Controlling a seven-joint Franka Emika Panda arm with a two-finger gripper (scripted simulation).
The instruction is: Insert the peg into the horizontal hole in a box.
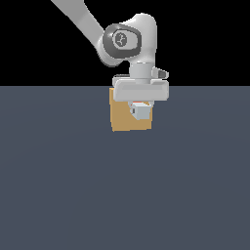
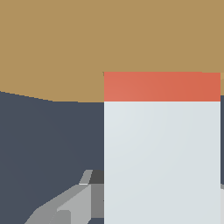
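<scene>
The tan box [image 1: 122, 119] stands upright on the floor, its flat face towards the exterior camera. My gripper [image 1: 141, 108] hangs in front of that face and is shut on the peg [image 1: 141, 112], which I see end-on as a pale grey square with a sliver of red above it. In the wrist view the peg [image 2: 162, 153] fills much of the frame, and its red-orange end [image 2: 162, 86] meets the box's face [image 2: 87, 43]. One of my fingers [image 2: 65, 205] shows beside the peg. The hole is hidden behind the peg and gripper.
A flat dark grey-blue floor [image 1: 122, 195] spreads around the box. The arm's white links [image 1: 122, 39] rise above the box towards the exterior view's upper left. No other object is in view.
</scene>
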